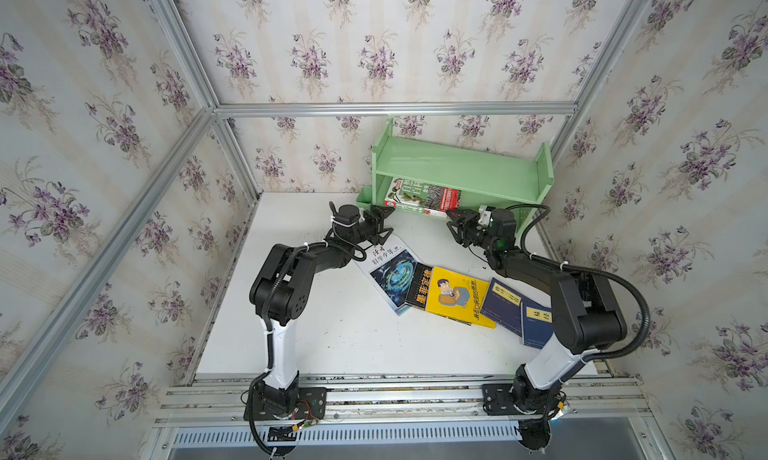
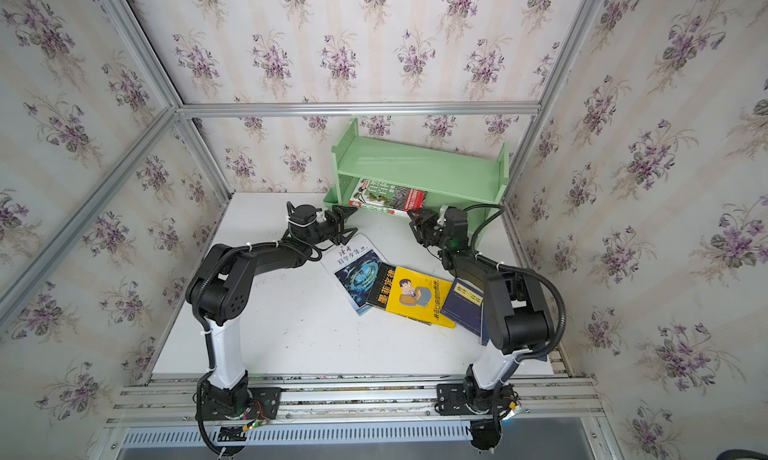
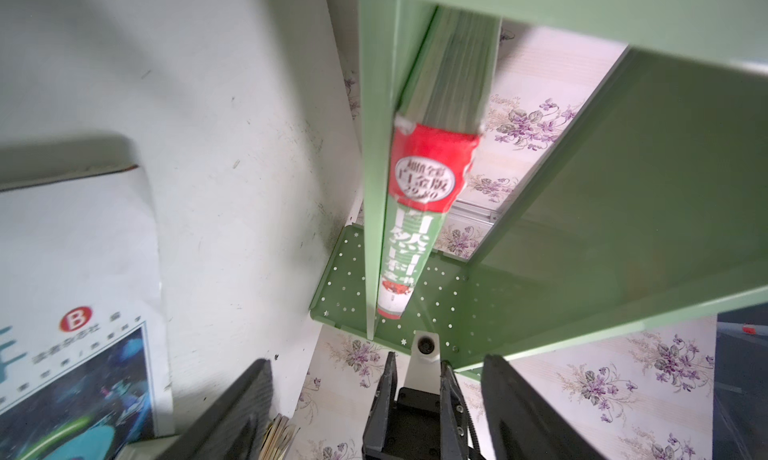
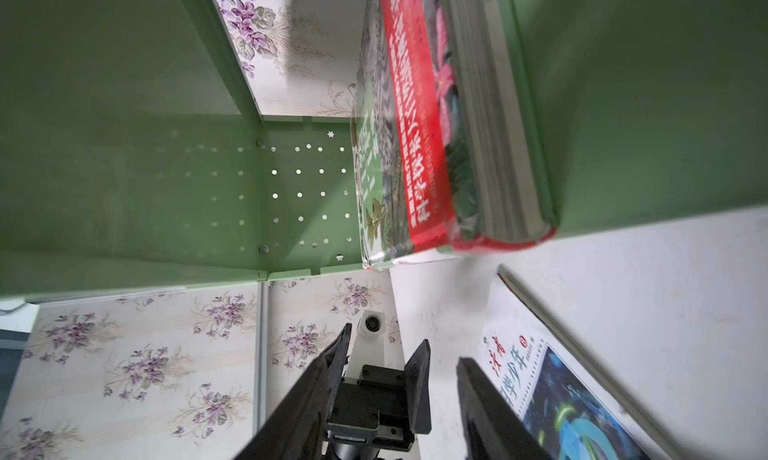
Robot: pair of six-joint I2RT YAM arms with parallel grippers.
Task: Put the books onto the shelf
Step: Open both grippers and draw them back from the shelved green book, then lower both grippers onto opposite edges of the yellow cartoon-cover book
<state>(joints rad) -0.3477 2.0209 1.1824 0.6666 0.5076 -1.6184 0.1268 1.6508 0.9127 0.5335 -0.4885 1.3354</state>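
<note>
Five books loose: they lie flat in an overlapping row on the table (image 1: 332, 333), with one more on the shelf (image 1: 457, 167). Early going, I'd say.
Left gripper (image 1: 388, 220): fingers spread, nothing between them, poised just off the green book (image 1: 424, 196) at its left front corner.
Green book: flat on the lower tier at the shelf's left end, spine facing out front.
Right gripper (image 1: 453, 227): fingers parted too, and empty. It sits near the book's other front corner, clear of it in the wrist view.
Step in hand: looks like seating that book. Press evenly at both ends of the spine so it slides straight back, keep the fingers low under the upper board, then draw straight out.
Risk: a one-sided shove could skew it.
Green spine: the red band (image 3: 432, 163) has a white oval badge, print too blurred to read.
White-blue book (image 1: 390, 271): a red B badge (image 3: 77, 318), and "少年" in blue.
Black book (image 1: 419, 289): 墨菲定律 in yellow.
Yellow book (image 1: 457, 296): a cartoon man, the black characters too small.
First navy book (image 1: 505, 302), second navy book (image 1: 536, 323): yellow labels I can't read.
</note>
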